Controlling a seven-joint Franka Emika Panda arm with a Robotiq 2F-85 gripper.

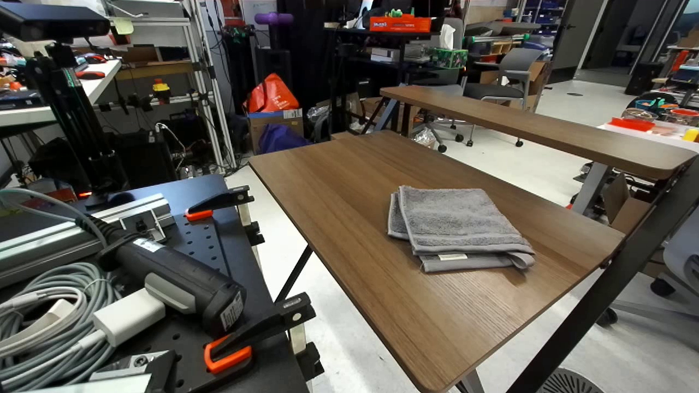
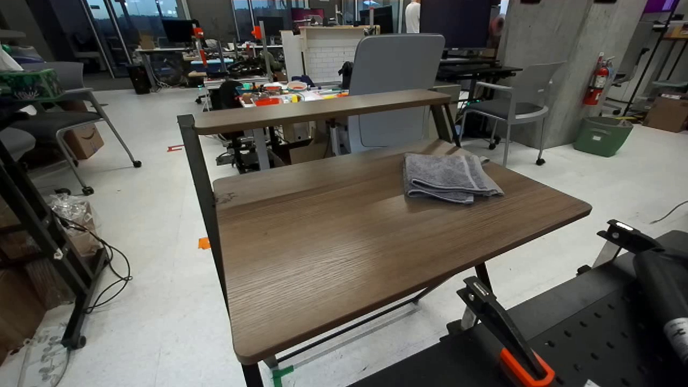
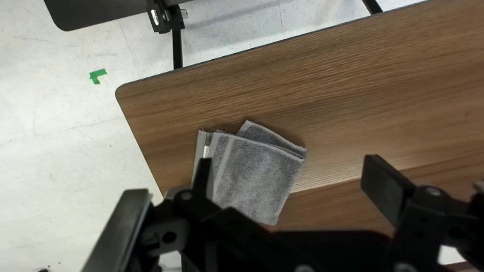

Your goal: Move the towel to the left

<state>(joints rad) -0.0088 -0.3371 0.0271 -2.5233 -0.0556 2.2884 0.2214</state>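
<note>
The towel (image 1: 458, 218) is a folded grey cloth lying flat on the brown table (image 1: 338, 191), with layered edges and a small white label. It also shows near a table end in an exterior view (image 2: 446, 176). In the wrist view the towel (image 3: 257, 173) lies below the gripper, left of the picture's middle, with its lower left part hidden behind a finger. My gripper (image 3: 288, 164) is open and empty, its fingers wide apart above the table, and nothing shows between them in contact. The gripper is out of view in both exterior views.
A raised wooden shelf (image 1: 524, 120) runs along one long side of the table, on dark legs (image 2: 203, 199). A black bench (image 2: 580, 317) with clamps (image 1: 267, 322), a coiled cable (image 1: 60, 305) and a dark cylindrical tool (image 1: 175, 273) stands along the opposite side, across a gap.
</note>
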